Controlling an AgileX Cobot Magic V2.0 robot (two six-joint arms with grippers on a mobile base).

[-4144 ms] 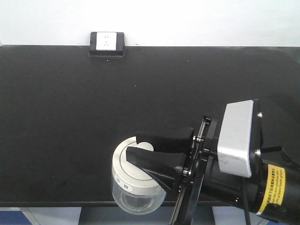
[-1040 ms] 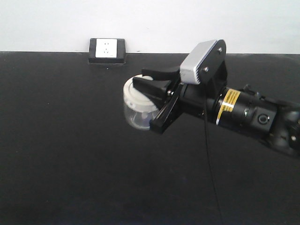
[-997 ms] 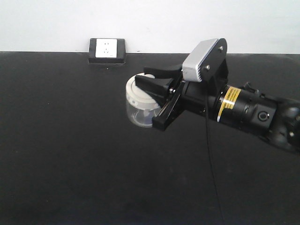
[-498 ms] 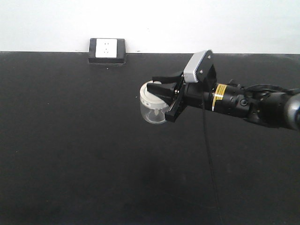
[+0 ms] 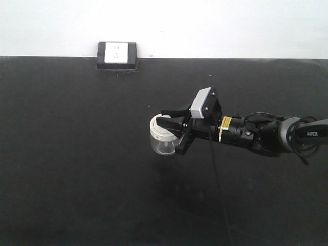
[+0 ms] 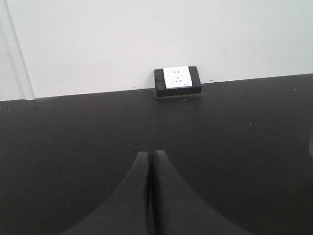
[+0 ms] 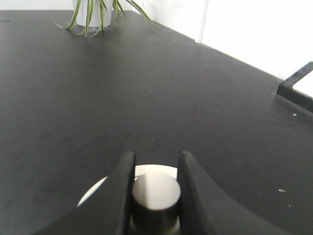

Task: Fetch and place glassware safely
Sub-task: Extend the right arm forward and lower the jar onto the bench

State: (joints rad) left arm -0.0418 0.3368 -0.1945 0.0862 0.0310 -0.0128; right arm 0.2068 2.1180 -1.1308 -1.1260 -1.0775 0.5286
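Note:
The glassware, a small clear jar (image 5: 163, 142) with a cream-white lid (image 5: 156, 125), is at the middle of the black table (image 5: 77, 154). My right gripper (image 5: 167, 118) reaches in from the right and is shut on the lid's central knob (image 7: 155, 192). In the right wrist view both fingers (image 7: 123, 188) press the knob's sides, with the white lid (image 7: 95, 192) showing beneath. Whether the jar touches the tabletop I cannot tell. My left gripper (image 6: 150, 154) is shut on nothing, low over bare black table, and does not show in the front view.
A black-and-white power socket (image 5: 117, 54) sits at the table's back edge against the white wall, also ahead of the left gripper as the socket (image 6: 177, 80). A white pot with a green plant (image 7: 93, 11) stands far off in the right wrist view.
The right arm has carried the jar away from the camera and down toward the table's middle, so the jar and gripper look much smaller. The gripper stays shut on the knob.

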